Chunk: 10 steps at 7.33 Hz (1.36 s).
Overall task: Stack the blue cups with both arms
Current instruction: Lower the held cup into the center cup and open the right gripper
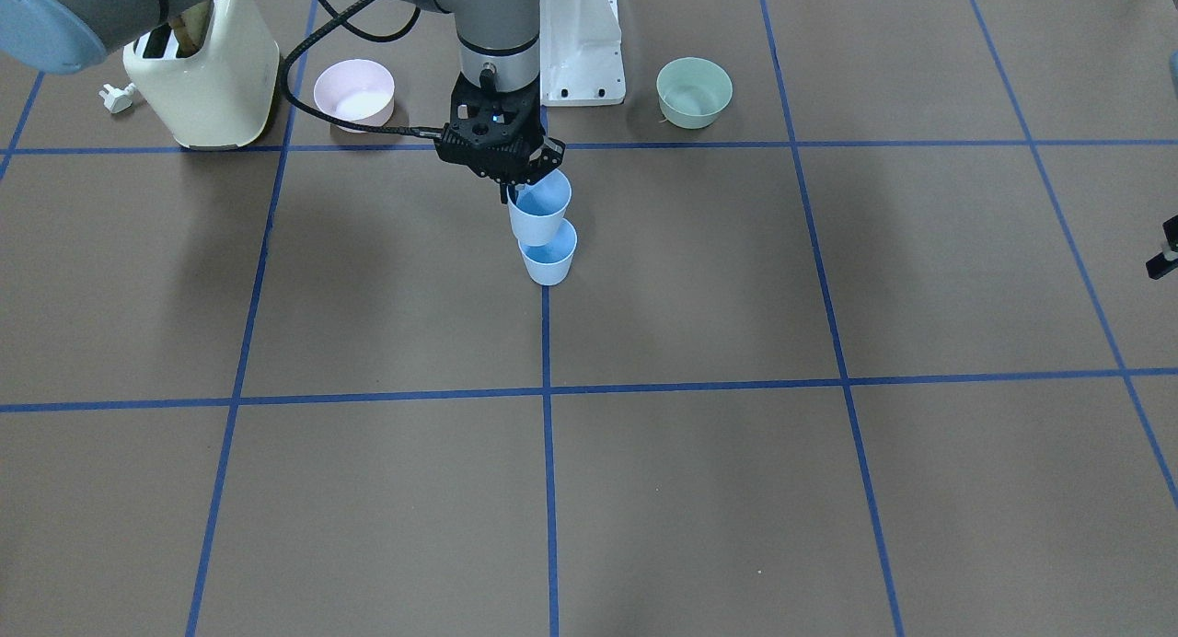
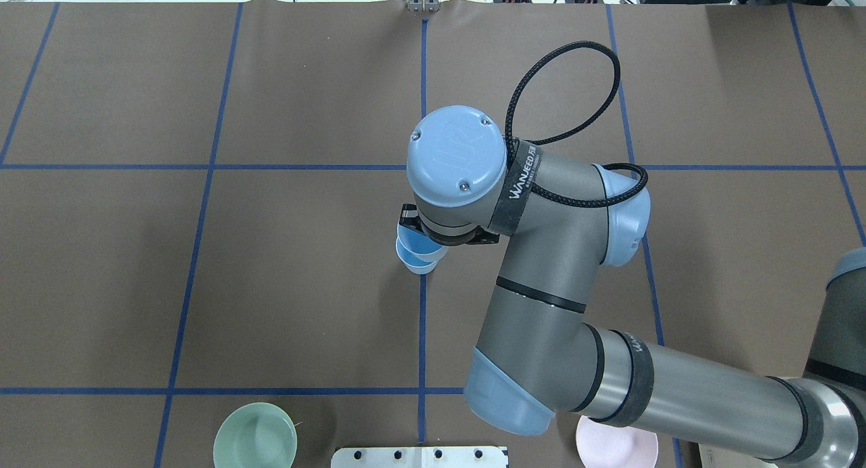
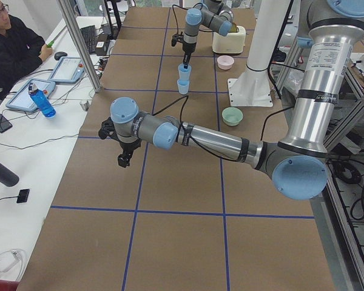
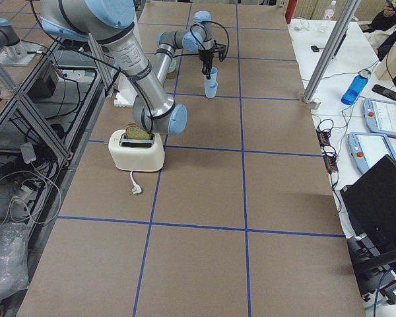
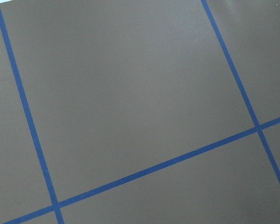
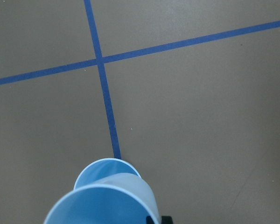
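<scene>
At the near, left end of the table (image 3: 170,182) the left claw (image 3: 122,160) hangs above it, and I cannot tell whether it is released or clenched. Farther on, past the green bowl (image 1: 694,91), the lower blue cup (image 1: 548,258) stands on the centre line (image 1: 546,333), while the right claw (image 1: 513,191) grasps the upper blue cup (image 1: 539,212) by its rim, base at the lower one's mouth. Beyond sit the pink bowl (image 1: 354,92) and the toaster (image 1: 204,80).
</scene>
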{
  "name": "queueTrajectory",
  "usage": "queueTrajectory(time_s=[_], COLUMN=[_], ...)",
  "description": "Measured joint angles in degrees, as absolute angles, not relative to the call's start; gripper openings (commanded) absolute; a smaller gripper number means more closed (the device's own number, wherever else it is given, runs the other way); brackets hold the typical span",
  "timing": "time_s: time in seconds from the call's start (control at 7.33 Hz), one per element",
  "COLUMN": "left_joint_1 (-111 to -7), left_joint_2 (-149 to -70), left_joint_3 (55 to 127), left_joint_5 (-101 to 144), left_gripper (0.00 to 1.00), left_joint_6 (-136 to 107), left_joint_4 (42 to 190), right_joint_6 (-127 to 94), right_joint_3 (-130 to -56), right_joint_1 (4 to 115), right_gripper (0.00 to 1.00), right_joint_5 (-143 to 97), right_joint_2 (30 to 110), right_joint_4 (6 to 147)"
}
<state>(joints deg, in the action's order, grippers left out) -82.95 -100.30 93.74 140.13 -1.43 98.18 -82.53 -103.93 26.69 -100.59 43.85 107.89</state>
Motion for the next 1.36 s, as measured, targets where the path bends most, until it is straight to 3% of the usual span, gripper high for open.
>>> queueTrajectory(time_s=[1.36], left_joint_1=[-82.97], left_joint_2=[-99.87], left_joint_3=[93.78], left_joint_5=[140.12], left_gripper=[0.98], left_joint_6=[-1.41], left_joint_4=[98.34], right_joint_6=[-82.47], right_joint_3=[-100.07], right_joint_1=[26.72], right_gripper=[0.0], right_joint_5=[-100.12], right_joint_2=[41.29], right_joint_4=[107.24])
